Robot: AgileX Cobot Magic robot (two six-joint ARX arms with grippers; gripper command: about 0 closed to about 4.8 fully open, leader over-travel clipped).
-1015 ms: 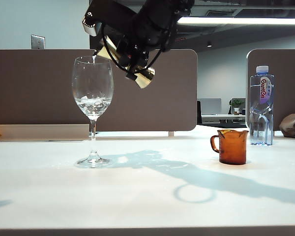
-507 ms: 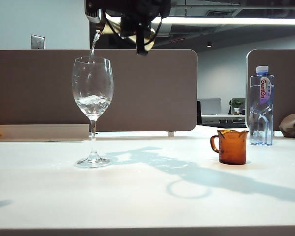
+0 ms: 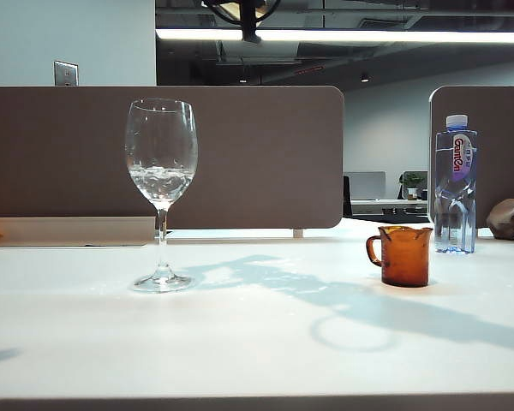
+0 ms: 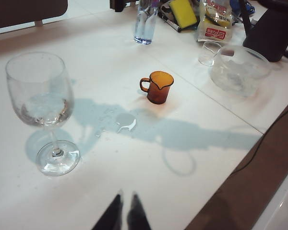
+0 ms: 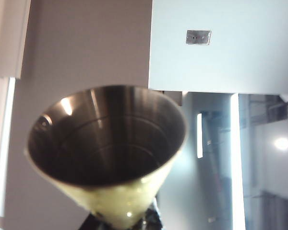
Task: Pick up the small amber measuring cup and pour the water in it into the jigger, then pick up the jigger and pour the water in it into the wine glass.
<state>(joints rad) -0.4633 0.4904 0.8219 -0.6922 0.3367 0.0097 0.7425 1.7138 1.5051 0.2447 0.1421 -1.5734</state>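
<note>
Exterior view, wine glass: the wine glass (image 3: 161, 193) stands upright on the white surface (image 3: 257, 342), with water (image 3: 161, 181) in the lower part of its bowl.
Exterior view, measuring cup: the small amber measuring cup (image 3: 401, 255) stands upright well to the right of the glass, in front of a water bottle (image 3: 455, 184).
Exterior view, right arm: only a dark scrap with a gold glint shows at the top edge, above and right of the glass.
Left wrist view, left end effector: the left end effector (image 4: 124, 215) hangs over the near part of the surface, its fingers close together, grasping nothing.
Left wrist view, spill: a small puddle (image 4: 125, 121) lies between glass and cup.
Right wrist view, jigger: the jigger (image 5: 107, 154) fills the view, its wide cone's mouth towards the camera, nothing visible inside.
Right wrist view, right end effector: partly in sight below the cone; it is clenched on the jigger.
Progress: both pours look done; at most, setting the jigger down remains.
</note>
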